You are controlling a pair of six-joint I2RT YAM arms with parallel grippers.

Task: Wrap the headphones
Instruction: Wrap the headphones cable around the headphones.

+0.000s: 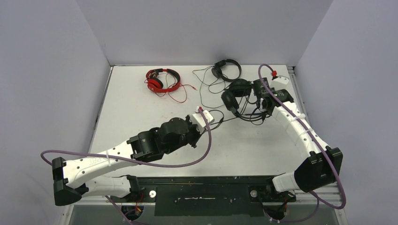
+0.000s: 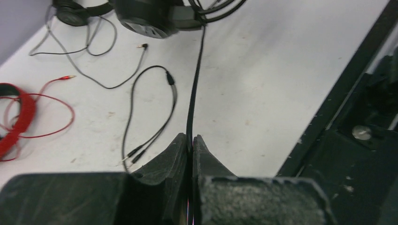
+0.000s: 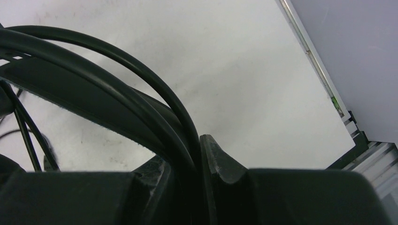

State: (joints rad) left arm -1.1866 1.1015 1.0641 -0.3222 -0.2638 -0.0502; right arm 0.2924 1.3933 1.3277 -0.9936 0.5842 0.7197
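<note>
Now the left gripper (image 2: 190, 140) is shut tight on a black cable (image 2: 195, 79). The cable is pinched between the two fingertips and is stretched in a straight line up to the near black headphones (image 1: 239, 87). Those headphones are found to the right of the middle of the white table (image 1: 263, 145), toward the back. They are held by the right gripper (image 3: 199, 154). It is closed around their dark band, and loops of black cord are squeezed in beside the band. More loops of black cord are seen bunched next to them in the top view.

The far black headphones (image 1: 226, 69) are laid flat by the back edge of the table, just behind the held pair. Their thin cord is spread loosely over the table.

The red headphones (image 1: 163, 79) are laid at the back on the left side, well apart from both grippers. Their red cord (image 1: 180, 96) is trailed loosely beside them, and its plug is laid on the table.
</note>
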